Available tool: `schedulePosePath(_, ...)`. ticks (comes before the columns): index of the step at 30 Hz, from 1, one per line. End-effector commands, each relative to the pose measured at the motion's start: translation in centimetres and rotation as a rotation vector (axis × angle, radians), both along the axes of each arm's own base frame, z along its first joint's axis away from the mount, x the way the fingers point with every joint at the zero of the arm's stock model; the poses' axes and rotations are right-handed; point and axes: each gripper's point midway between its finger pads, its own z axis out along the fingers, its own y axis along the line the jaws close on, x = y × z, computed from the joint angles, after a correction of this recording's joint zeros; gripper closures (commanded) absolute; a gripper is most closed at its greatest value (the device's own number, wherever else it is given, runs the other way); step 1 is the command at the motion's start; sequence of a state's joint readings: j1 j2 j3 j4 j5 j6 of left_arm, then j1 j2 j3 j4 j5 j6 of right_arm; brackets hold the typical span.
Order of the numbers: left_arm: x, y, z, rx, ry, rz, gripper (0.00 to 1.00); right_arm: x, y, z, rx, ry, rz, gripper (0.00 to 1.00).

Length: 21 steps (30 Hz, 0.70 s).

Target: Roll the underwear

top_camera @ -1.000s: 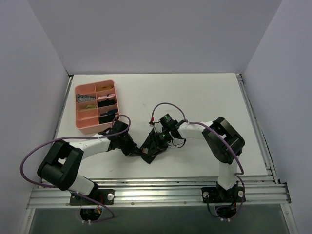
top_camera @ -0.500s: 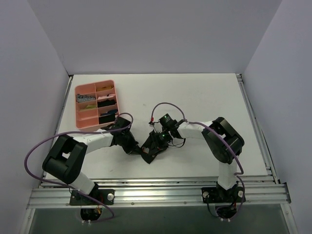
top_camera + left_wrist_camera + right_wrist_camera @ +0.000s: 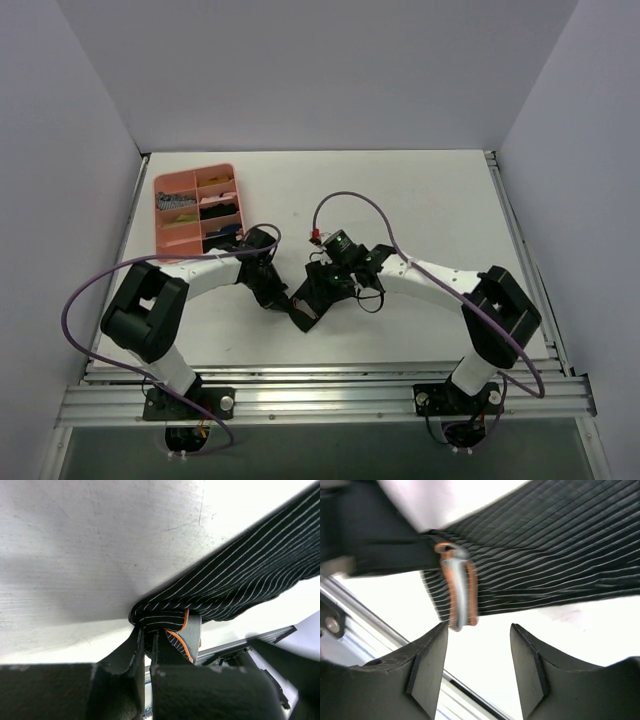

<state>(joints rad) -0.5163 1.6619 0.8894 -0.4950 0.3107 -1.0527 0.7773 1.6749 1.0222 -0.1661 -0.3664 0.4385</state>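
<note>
The underwear (image 3: 303,312) lies on the white table (image 3: 430,200) near its front edge, between the two arms and well apart from the pink divided tray (image 3: 158,222) at the back left; from above it reads as a small dark bunch, its exact outline hard to make out among the black gripper parts; the left wrist view shows it as black cloth with thin pale stripes (image 3: 240,575), bunched into folds at one end where a grey band edged in orange (image 3: 192,630) curls under; the left gripper (image 3: 275,297) reaches in from the left, and its wrist view shows the gripper (image 3: 146,635) with fingers (image 3: 131,647) drawn almost together, pinching that folded end of the cloth just beside the band; the rest of the garment stretches away to the right across the table; the right gripper (image 3: 318,290) comes in from the right side, close to the same bunch; in its wrist view the gripper (image 3: 479,627) stands wide, its fingers (image 3: 427,665) well apart with nothing between them, the striped cloth (image 3: 545,555) and the looped band (image 3: 460,600) just beyond the tips; a metal rail (image 3: 330,385) runs along the near edge of the table; some compartments of the tray hold small dark items, too small to tell what they are.
</note>
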Motion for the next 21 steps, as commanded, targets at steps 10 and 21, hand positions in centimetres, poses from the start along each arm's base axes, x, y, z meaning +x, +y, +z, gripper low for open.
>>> schedulePosePath(10,-0.9,1.7,-1.6,0.147,0.107,-0.033,0.98,-2.6,2.4,4.0,-0.195,-0.55,0.051,0.45)
schedulePosePath(21,-1.4,1.5,-2.0,0.157,0.154,-0.054,0.98,-3.1,5.0,0.8,-0.362,-0.657,0.257,0.44)
